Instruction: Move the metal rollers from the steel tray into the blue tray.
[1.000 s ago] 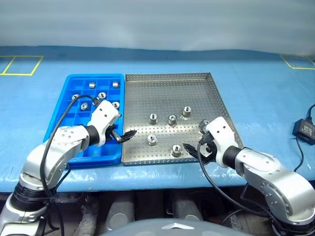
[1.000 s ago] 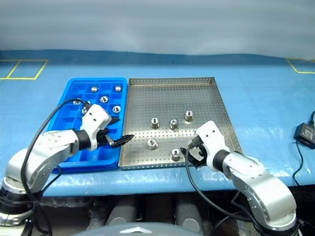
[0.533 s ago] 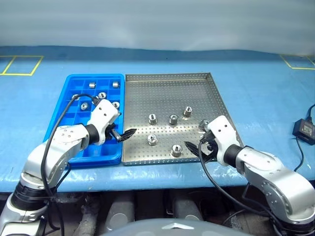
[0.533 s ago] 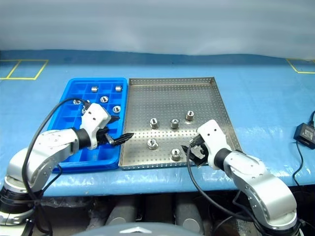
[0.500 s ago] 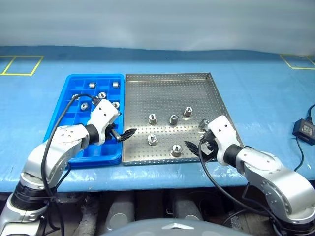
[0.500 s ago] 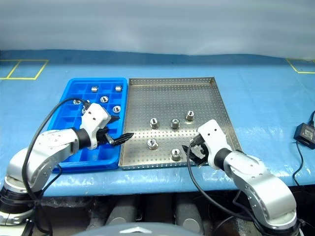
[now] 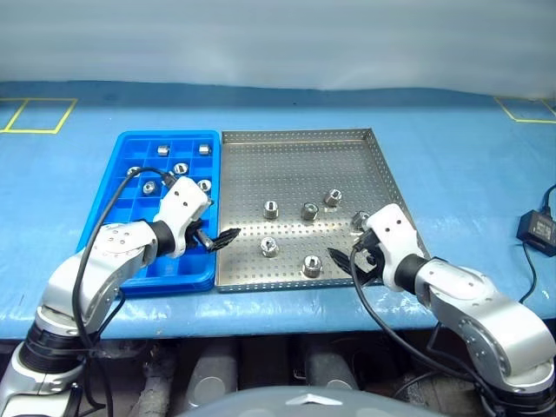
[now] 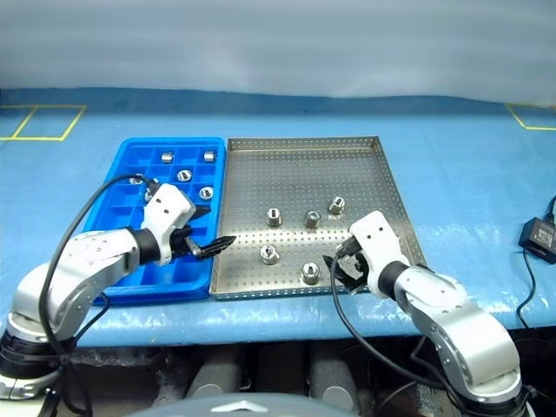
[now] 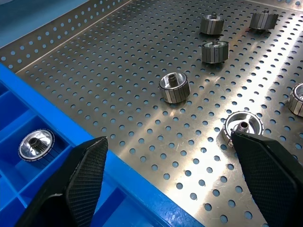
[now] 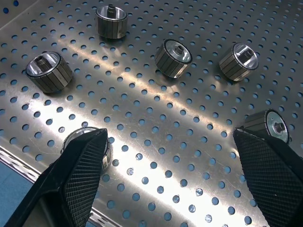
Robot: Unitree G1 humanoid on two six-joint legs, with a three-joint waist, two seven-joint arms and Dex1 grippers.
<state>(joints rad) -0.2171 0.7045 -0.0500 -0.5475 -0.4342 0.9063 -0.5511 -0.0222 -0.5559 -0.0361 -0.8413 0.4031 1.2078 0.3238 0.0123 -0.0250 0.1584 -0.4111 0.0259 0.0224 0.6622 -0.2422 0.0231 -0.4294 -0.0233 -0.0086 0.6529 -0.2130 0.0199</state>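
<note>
Steel tray (image 7: 347, 148): silver, perforated floor, low rim, long axis running away from the table's near edge.
Metal rollers (image 7: 271, 209): six short ribbed shiny cylinders; most stand on end, loose in the tray's near half.
Blue tray (image 7: 130, 152): plastic grid, touching the steel tray's left rim, some rollers in far cells.
Left gripper (image 7: 224, 239): jaws wide, empty, over the shared rim.
Right gripper (image 7: 340, 263): jaws wide, empty, near the front right corner.

An industrial workshop or factory test station: a tabletop (image 7: 452, 165) wrapped in blue sheeting carries yellow taped zone markings (image 7: 26, 115), a perforated steel tray (image 7: 295, 165) and a blue tray (image 7: 122, 182) (compartmented, for sorting parts).
</note>
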